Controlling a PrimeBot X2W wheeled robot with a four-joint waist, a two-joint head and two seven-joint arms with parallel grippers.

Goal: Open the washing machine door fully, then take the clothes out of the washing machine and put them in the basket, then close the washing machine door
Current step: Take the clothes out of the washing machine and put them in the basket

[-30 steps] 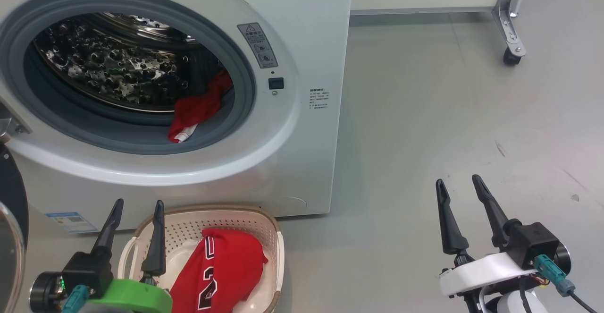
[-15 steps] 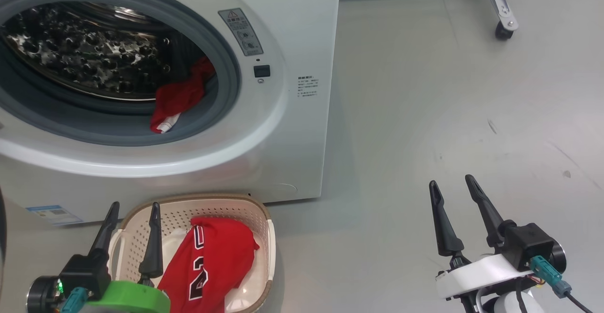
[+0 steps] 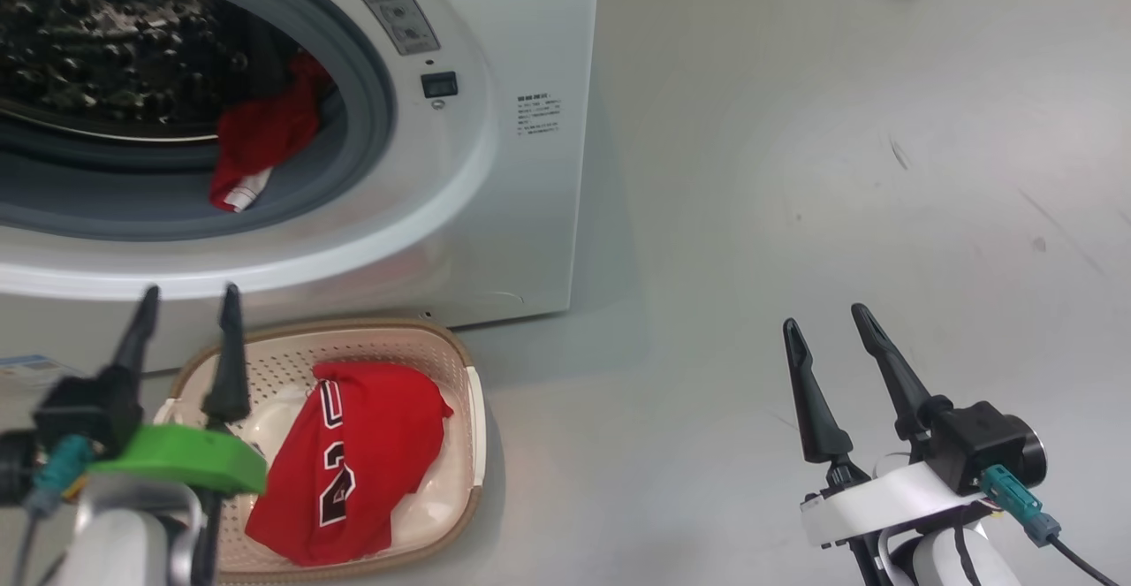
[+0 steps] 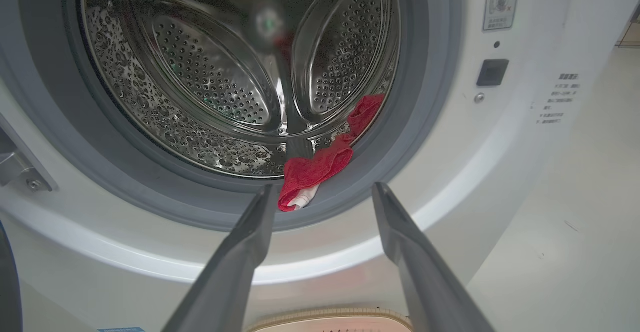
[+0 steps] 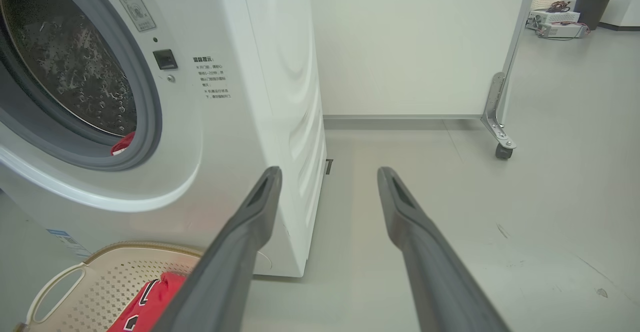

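1. Lowered since a second ago, left gripper [image 3: 190, 290] hangs by the basket [image 3: 389, 331], fingers apart, empty
2. Red garment [image 3: 256, 140] drapes from the washing machine's [image 3: 495, 171] mouth
3. Jersey [image 3: 353, 453] lies in the basket
4. Right gripper [image 3: 822, 314] apart, empty, over floor [image 3: 795, 171]

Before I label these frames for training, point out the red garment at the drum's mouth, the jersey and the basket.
red garment [image 4: 320, 168]: left wrist view, on the red fold above its white trim.
jersey [image 3: 389, 445]: head view, on the red cloth beside the number.
basket [image 3: 292, 356]: head view, on the perforated back wall.
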